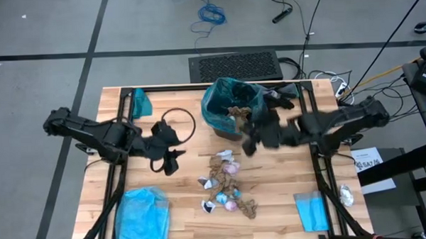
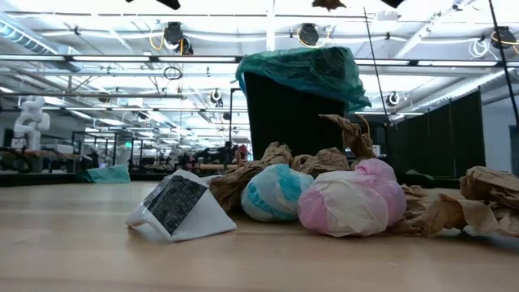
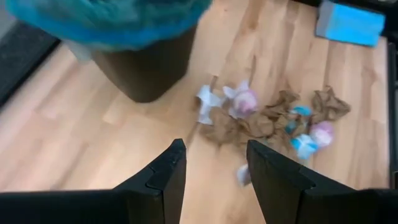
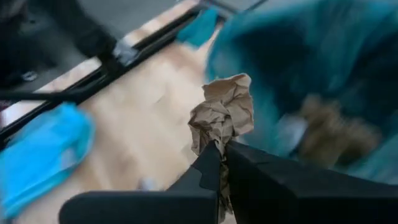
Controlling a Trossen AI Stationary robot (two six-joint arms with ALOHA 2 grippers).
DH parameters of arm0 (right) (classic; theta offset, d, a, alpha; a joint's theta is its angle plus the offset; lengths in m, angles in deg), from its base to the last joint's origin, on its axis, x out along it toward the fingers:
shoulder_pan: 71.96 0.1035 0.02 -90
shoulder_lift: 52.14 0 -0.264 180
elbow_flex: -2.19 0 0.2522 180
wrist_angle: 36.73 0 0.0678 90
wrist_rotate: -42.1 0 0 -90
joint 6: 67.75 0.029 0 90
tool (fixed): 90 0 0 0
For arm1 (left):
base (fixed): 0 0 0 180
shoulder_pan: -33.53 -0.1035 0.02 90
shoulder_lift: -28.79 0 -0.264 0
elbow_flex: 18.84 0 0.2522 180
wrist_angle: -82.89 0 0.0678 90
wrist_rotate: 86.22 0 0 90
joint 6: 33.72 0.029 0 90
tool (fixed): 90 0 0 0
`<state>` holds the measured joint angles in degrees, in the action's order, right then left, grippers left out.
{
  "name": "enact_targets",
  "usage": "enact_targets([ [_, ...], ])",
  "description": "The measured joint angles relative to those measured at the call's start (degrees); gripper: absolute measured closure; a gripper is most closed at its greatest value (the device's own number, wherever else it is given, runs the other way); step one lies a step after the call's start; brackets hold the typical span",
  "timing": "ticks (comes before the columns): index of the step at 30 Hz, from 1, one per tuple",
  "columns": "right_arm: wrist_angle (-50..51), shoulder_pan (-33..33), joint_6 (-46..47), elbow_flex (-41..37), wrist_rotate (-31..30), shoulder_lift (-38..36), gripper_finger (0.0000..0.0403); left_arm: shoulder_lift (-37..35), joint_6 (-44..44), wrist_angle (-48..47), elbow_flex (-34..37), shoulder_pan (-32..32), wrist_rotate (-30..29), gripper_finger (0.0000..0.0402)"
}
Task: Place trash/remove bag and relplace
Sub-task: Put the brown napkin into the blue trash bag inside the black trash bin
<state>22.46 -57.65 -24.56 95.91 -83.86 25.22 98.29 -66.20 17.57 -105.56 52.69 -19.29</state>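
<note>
Near the far edge of the table (image 1: 130,186), about midway along it, stands the small black bin (image 1: 226,127), lined with the bag (image 1: 219,98), whose teal-green plastic folds over the rim. Some brown scraps already lie inside it. The right gripper (image 1: 248,141) hangs just beside the bin's near right side, its fingers clenched on a crumpled brown paper scrap (image 4: 222,112) that sticks up between the tips in the right wrist view. The rest of the trash (image 1: 226,181) is heaped on the wood toward the near edge, a little apart from the bin: brown netting-like paper, a pink and white ball (image 2: 352,199), a pale blue and white ball (image 2: 274,191), and a white wrapper (image 2: 180,208) with a dark panel whose print is too fine to read.

The left gripper (image 1: 169,161) waits over the table's left half, its fingers spread and holding nothing. A black ring (image 1: 176,125) lies beside it toward the far edge. A sky-blue plastic bag (image 1: 142,214) sits at the near left corner and a smaller blue sheet (image 1: 312,210) near the near right corner. A white label (image 1: 369,159) off the right edge carries writing I cannot make out.
</note>
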Motion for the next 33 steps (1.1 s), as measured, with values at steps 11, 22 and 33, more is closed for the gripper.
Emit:
enact_targets([
  [11,-0.4,-23.4,-16.8,1.9,14.1,3.3,0.0403,1.3,-6.3,16.9,12.0,4.7,1.2,0.0236],
  [22,-2.4,-30.8,-22.0,1.9,21.8,9.7,0.0327,4.3,-6.2,18.3,13.5,4.4,1.2,0.0236],
  [33,-10.3,-30.9,-23.7,1.9,33.6,4.8,0.017,7.0,-3.8,21.5,13.5,4.2,4.1,0.0236],
])
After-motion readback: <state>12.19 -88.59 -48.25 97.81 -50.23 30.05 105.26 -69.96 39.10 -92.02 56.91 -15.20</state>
